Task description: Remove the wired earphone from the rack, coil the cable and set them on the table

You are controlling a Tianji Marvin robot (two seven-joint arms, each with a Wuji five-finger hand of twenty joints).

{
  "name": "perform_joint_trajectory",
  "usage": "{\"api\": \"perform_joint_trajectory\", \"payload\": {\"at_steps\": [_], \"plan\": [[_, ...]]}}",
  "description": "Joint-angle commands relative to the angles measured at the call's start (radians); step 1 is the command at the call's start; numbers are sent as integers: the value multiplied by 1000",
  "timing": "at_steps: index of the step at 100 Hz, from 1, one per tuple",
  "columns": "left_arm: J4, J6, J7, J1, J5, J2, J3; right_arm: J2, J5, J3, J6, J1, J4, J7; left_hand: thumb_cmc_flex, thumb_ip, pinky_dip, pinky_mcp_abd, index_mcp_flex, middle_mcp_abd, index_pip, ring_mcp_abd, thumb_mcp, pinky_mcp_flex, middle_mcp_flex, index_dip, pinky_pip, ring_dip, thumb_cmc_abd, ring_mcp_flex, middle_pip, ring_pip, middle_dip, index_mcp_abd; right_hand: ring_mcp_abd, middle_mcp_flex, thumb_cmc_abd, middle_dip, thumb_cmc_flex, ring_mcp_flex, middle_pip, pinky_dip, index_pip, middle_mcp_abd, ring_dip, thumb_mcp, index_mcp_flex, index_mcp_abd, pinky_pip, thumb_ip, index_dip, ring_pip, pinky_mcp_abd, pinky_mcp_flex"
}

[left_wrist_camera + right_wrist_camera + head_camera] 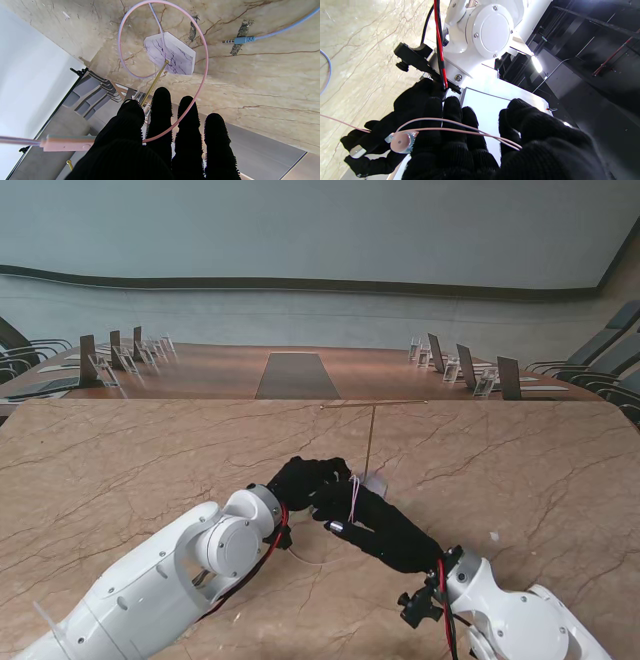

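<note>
While both black-gloved hands meet over the middle of the marble table [120, 470], the left hand [300, 478] reaches in from the near left with its fingers [161, 110] stretched forward and close together, and the right hand [385, 525] comes in from the near right, angled toward it so the two nearly touch. Pink and thin, the earphone cable [200, 75] shows in the left wrist view as a wide loop hanging past the left fingertips, one strand passing across the middle fingers, and its flat pink inline remote [66, 143] sits against the thumb side of that hand. So the left hand has the cable pinched at the remote, fingers narrow. Over in the right wrist view, two strands of cable run across the right fingers [452, 110], tucked between thumb and fingers, with a round earbud [401, 142] showing beside the fingers: the right hand is part open. Down on the table, the blue plug [241, 40] lies flat with its blue-tinted lead trailing away, well apart from the hands. Just beyond the hands stands the rack [371, 435], a thin brass post on a small marble base [172, 53], and the loop hangs around that base as the left wrist camera sees it. From the stand view the cable shows as pale strands where the two hands meet and a thin curve below them.
</note>
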Motion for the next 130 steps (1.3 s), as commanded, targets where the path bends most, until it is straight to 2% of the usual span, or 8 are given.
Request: {"api": "perform_joint_trajectory", "payload": {"at_steps": [1, 29, 49, 91, 130], "plan": [[-14, -3, -2, 1, 1, 0, -4, 2, -2, -2, 8, -10, -7, 11, 70, -30, 23, 25, 22, -10, 59, 20, -13, 9, 33, 9, 43, 20, -6, 31, 39, 33, 1, -17, 10, 14, 7, 7, -6, 14, 7, -7, 10, -9, 6, -20, -23, -32, 9, -18, -16, 2, -33, 3], [-38, -12, -10, 7, 19, 7, -30, 4, -5, 1, 37, -20, -1, 29, 69, -30, 30, 47, 36, 2, 24, 46, -39, 43, 67, -16, 104, 46, -5, 81, 110, 91, -31, -5, 13, 11, 16, 0, -22, 3, -11, -9, -6, -7, 3, -54, -24, -30, 4, -12, -23, -6, -29, -12], [-60, -19, -21, 17, 33, 14, -50, 2, -7, -6, 65, -21, 15, 29, 70, -28, 29, 67, 44, 10, 1, 68, -71, 73, 101, -36, 155, 58, -1, 126, 160, 129, -132, -1, 16, 9, 19, -6, -32, -8, -25, -10, -11, -4, 1, -74, -23, -31, 0, -7, -23, -10, -24, -27], [-92, -35, -42, 25, 50, 23, -70, -3, -14, -14, 115, -12, 52, 24, 70, -27, 32, 97, 64, 13, -25, 87, -103, 127, 177, -69, 215, 70, 0, 199, 214, 182, -135, 30, 9, -11, 31, -18, -77, -43, -56, -15, -21, -11, -7, -129, -24, -32, -14, 6, -23, -27, -31, -66], [-138, -61, -63, 35, 73, 33, -100, -1, -24, -11, 152, -14, 66, 40, 70, -26, 28, 98, 57, -5, -15, 82, -111, 132, 188, -51, 244, 85, 7, 209, 265, 217, -101, 25, 6, -17, 33, -22, -97, -58, -68, -17, -25, -14, -11, -144, -4, -32, -18, 18, -13, -34, -33, -84]]}}
